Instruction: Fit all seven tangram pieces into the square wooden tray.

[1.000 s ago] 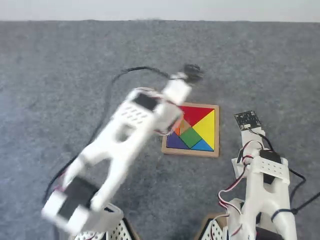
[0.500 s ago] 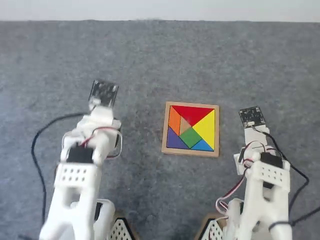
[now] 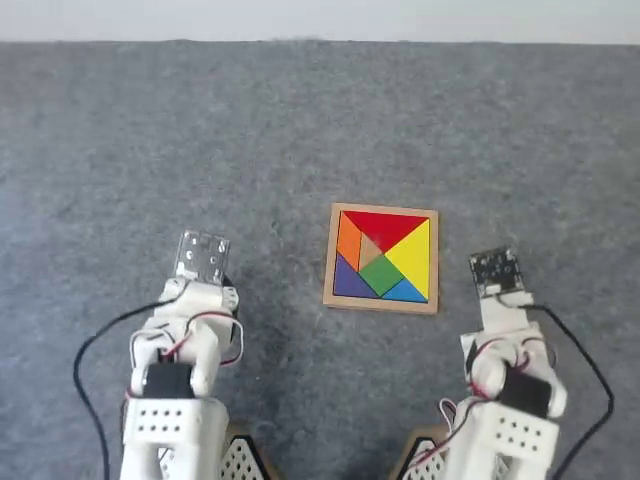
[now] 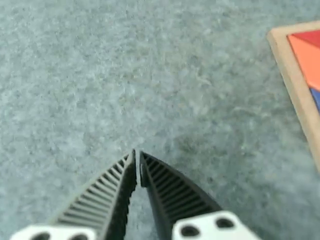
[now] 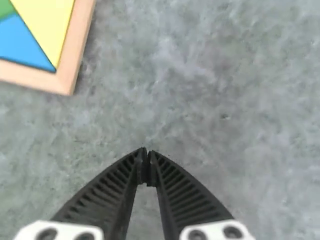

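So the wooden tray (image 3: pixel 380 306) is sitting flat on the carpet, roughly mid-table and a bit toward the right arm's side. All seven tangram pieces (image 3: pixel 383 255) are looking like they're lying inside it. The red triangle (image 3: pixel 385 226) is running along the far edge and the yellow triangle (image 3: pixel 413 258) is down the right side. The orange piece (image 3: pixel 348 243) is on the left, and the purple piece (image 3: pixel 349 282) and blue triangle (image 3: pixel 405 292) are along the near edge. The green square (image 3: pixel 381 274) is in the middle, with a small tan triangle (image 3: pixel 370 249) just beyond it. I'm not seeing any gaps or anything riding up over the rim (hard to be sure from up there, though).

Moving outward, the left gripper (image 4: pixel 136 155) is hanging just over bare carpet. It's near the tray's left edge but apart from it, with its jaws pressed together at the tips and gripping nothing. The right gripper (image 5: pixel 145 152) is doing the same off the tray's near right corner, also closed on nothing.

Going by that, I'm thinking the fitting part is done and this is the wrap-up. The next move isn't calling for any grasping, just keeping both arms off the tray so nothing gets bumped. At most it's a check that every piece is seated flush.

Everything is resting on a grey, slightly fuzzy carpet (image 3: pixel 300 120), and a strip of pale wall (image 3: pixel 320 18) is showing along the far side.
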Controlling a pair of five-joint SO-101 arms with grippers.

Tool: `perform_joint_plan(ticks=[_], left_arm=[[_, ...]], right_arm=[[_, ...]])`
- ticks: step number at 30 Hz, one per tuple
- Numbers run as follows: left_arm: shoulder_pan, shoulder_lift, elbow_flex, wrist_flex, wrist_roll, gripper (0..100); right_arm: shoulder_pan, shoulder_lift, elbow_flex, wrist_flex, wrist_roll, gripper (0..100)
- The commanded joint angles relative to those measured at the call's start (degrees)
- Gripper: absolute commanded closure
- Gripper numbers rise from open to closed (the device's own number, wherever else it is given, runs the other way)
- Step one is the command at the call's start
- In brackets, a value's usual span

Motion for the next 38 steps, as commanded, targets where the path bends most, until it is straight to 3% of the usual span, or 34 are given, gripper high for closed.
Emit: perform_joint_plan(ticks=[1, 5, 10, 19, 21, 24, 32, 38], left_arm=[[-0.18, -7.82, -0.04, 2.73, 0.44, 99], [-0.44, -14.51, 0.04, 11.78, 0.44, 99], [-0.35, -19.78, -0.4, 28.92, 0.44, 99], [-0.35, -20.66, -0.4, 28.92, 0.62, 99], [-0.35, -20.66, -0.4, 28.92, 0.62, 99], [-0.35, -20.66, -0.4, 28.92, 0.62, 99], [-0.35, -20.66, -0.4, 28.92, 0.62, 99], [-0.35, -20.66, -0.4, 28.92, 0.62, 99]], right_arm=[[0.57, -12.26, 4.75, 3.38, -0.09, 99.1], [4.7, -13.85, 6.15, 4.44, -0.09, 99.0], [11.91, -12.7, 6.15, 4.97, -0.09, 99.1], [32.31, -12.62, 6.24, 4.62, -0.18, 99.1], [34.07, -12.62, 6.24, 4.35, -0.35, 99.1], [30.99, -12.62, 6.24, 4.35, -0.7, 99.1], [12.09, -12.09, 6.24, 5.05, -0.62, 99.1], [7.16, -12.09, 6.24, 5.05, -0.62, 99.1]])
